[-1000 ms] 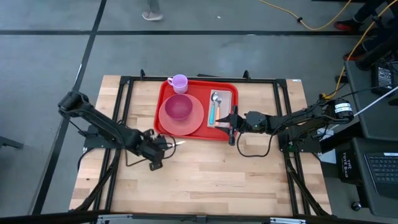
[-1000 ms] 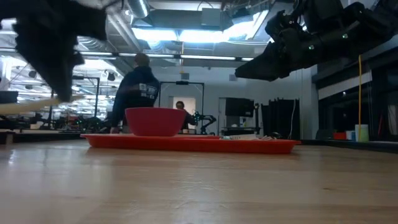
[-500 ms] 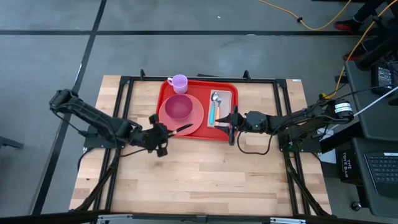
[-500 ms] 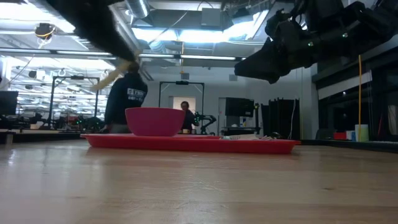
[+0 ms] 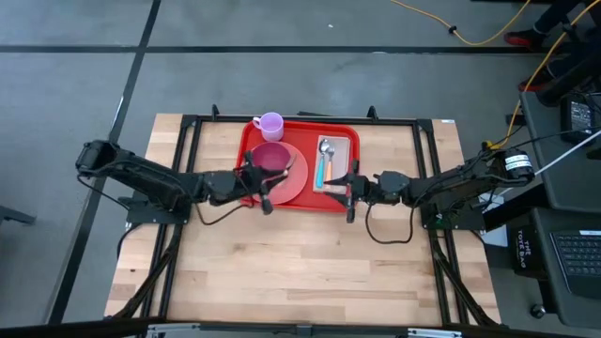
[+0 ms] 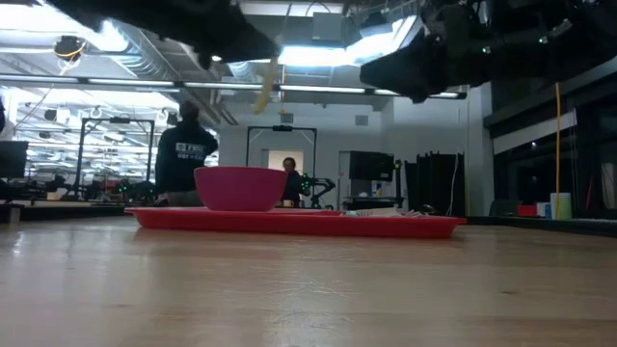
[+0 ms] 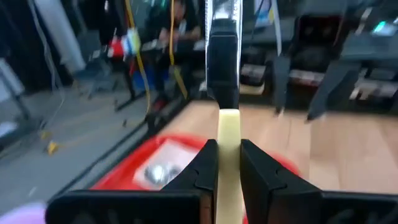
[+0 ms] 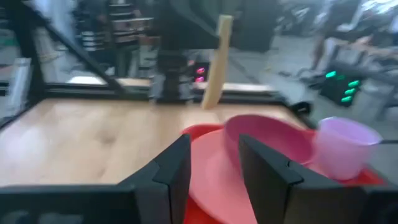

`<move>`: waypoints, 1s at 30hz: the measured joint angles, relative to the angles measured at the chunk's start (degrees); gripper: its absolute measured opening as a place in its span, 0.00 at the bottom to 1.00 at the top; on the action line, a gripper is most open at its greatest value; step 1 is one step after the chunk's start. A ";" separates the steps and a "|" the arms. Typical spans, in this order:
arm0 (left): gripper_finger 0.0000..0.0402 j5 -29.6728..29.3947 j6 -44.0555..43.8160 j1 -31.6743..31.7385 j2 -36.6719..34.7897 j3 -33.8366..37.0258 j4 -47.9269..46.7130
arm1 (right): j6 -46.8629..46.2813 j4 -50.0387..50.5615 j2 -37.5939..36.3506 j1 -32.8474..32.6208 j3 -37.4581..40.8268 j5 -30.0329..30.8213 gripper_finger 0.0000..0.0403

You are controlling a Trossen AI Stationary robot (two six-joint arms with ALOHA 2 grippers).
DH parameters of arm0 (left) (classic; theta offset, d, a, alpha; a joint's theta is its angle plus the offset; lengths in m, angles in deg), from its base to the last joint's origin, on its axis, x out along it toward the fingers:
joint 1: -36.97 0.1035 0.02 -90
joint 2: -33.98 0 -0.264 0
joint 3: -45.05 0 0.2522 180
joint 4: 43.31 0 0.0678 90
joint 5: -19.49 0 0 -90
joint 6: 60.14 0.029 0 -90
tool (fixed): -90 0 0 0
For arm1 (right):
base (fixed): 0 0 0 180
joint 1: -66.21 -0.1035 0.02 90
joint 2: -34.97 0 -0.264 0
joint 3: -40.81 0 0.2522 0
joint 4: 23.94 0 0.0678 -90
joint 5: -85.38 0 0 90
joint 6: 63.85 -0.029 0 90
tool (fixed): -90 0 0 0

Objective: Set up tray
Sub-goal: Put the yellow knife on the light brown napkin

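Glossy red plastic tray (image 5: 250, 141) on a pale, smooth-planked wooden table (image 5: 300, 263), shiny metal spoon (image 5: 325, 147).

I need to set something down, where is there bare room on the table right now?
The wood near the front edge of the table is bare. The tray is crowded with plate, bowl, cup and spoon, with the left claw and right claw there.

We can identify the pale strip (image 7: 227, 155) in the left claw (image 5: 266, 181) as a thin wooden stick, and the tray (image 6: 289, 222) shows edge-on only in the low view.
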 joint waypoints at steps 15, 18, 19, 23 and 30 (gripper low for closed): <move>0.07 5.41 11.81 10.42 22.67 -3.99 35.46 | 10.15 4.70 0.35 0.14 -7.00 13.12 0.34; 0.07 6.89 12.08 11.93 25.84 -6.53 35.46 | 11.41 4.66 0.33 0.90 -8.01 13.24 0.34; 0.07 7.56 12.01 12.27 26.69 -7.43 35.53 | 11.43 4.71 0.33 1.02 -8.22 13.20 0.34; 0.07 9.52 12.05 13.10 29.17 -10.44 35.45 | 11.34 4.70 0.68 1.40 -8.28 13.23 0.34; 0.07 11.38 12.42 12.58 29.64 -11.72 38.55 | 10.86 3.84 3.03 1.44 -8.28 13.87 0.34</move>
